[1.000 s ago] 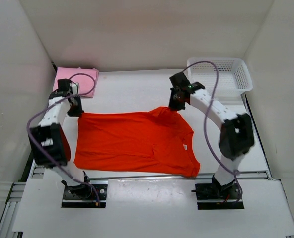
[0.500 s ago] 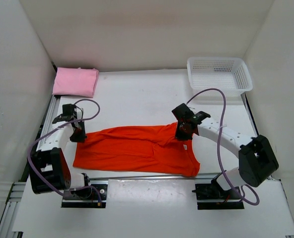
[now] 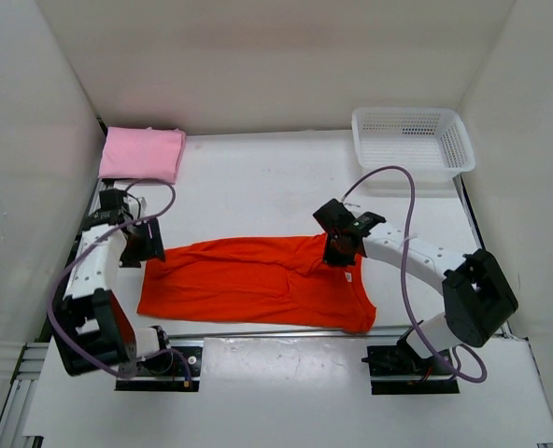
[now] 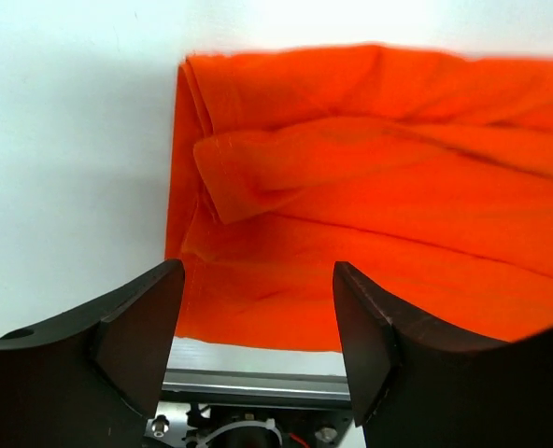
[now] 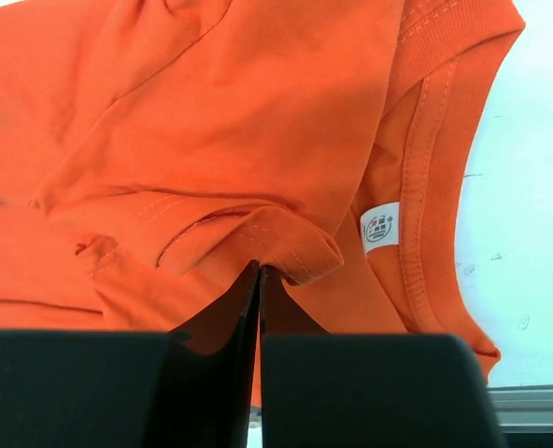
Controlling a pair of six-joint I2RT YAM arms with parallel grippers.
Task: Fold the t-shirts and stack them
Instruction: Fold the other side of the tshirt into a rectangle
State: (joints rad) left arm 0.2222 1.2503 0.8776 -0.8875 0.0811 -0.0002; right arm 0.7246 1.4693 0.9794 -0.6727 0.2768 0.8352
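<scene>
The first fold looks nearly done: the orange-red t-shirt [image 3: 258,280] lies doubled by the surface's near edge, left jaws open, right jaws pinching its top layer, which likely needs releasing next.

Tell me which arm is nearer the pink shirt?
Left. The left arm is close, just nearside of the pink t-shirt; the right arm is far across, gripping the orange-red t-shirt.

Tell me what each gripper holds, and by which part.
The right gripper pinches the orange t-shirt by a stitched fold near its collar. The left gripper is open and holds nothing.
</scene>
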